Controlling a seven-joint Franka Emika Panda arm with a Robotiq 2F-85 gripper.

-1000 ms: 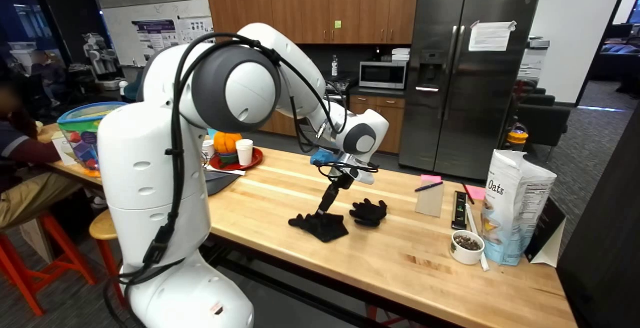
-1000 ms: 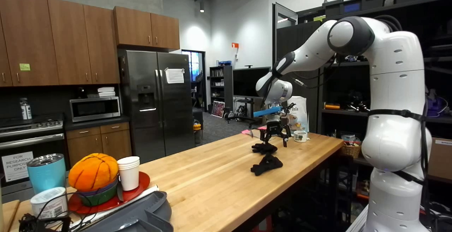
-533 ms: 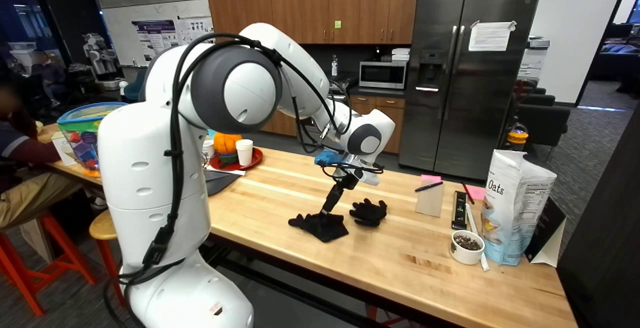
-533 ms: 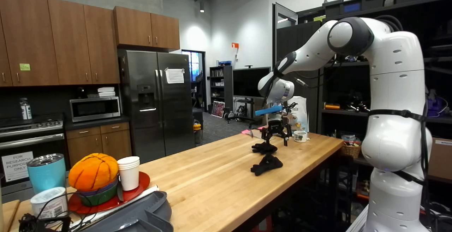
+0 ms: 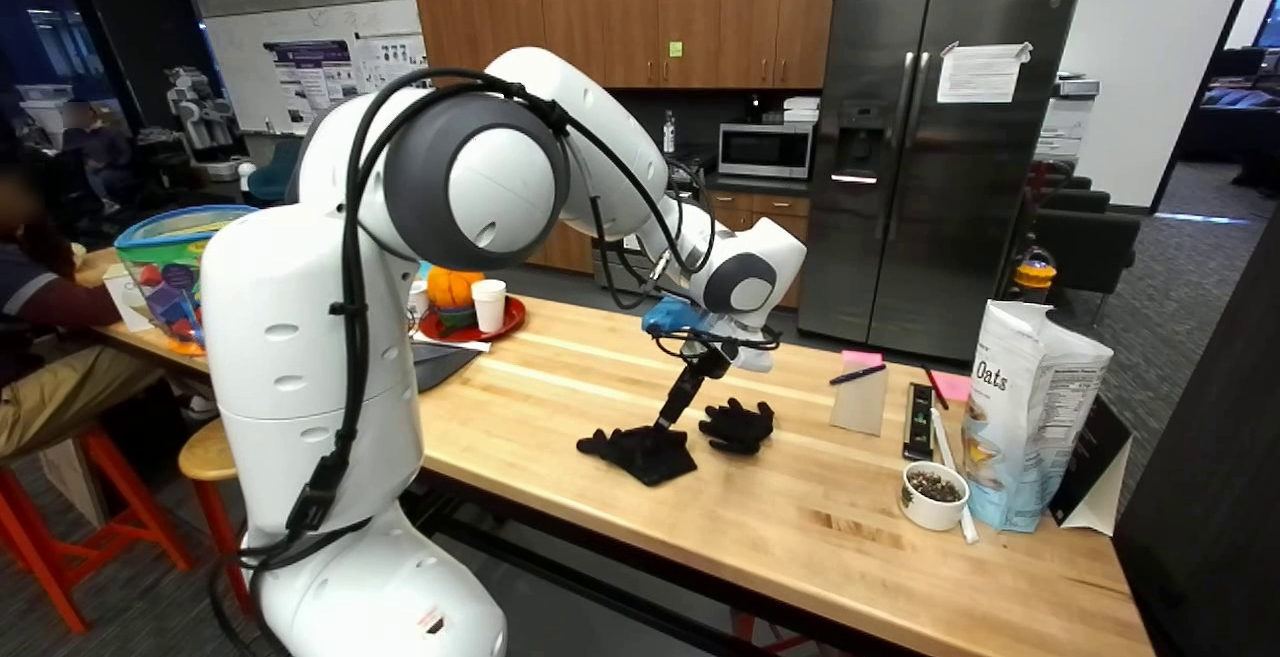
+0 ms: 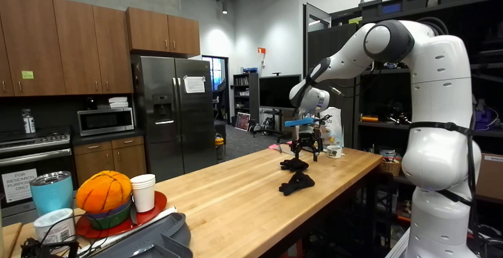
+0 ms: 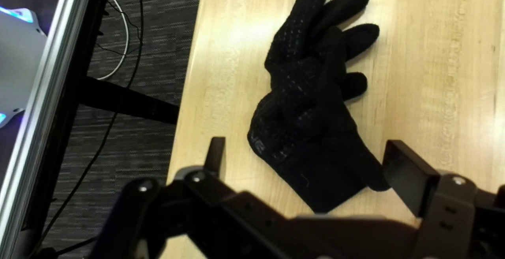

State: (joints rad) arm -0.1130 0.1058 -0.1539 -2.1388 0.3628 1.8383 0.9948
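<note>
Arm (image 6: 442,93) and hand (image 7: 309,160) sit a little nearer the oats bag (image 5: 1035,417) than a second ago, while one black glove (image 7: 315,109) and a second black glove (image 5: 738,425) lie where they were. Spread wide, the hand's fingers grip nothing; the first glove lies on the worktop (image 7: 442,73) ahead of and between them, one fingertip (image 7: 410,180) overlapping its edge in the wrist view, though contact cannot be told; the second lies nearby. Little seems done so far: neither glove is lifted, and a grasp looks to be what is left. Among containers, a small white cup (image 5: 930,514) holds dark bits (image 5: 935,485), the opaque oats bag hides its contents, and a red plate (image 6: 161,203) carries paper cups (image 6: 144,193) plus a green bowl (image 6: 118,218) topped by an orange plush ball (image 6: 104,191)
</note>
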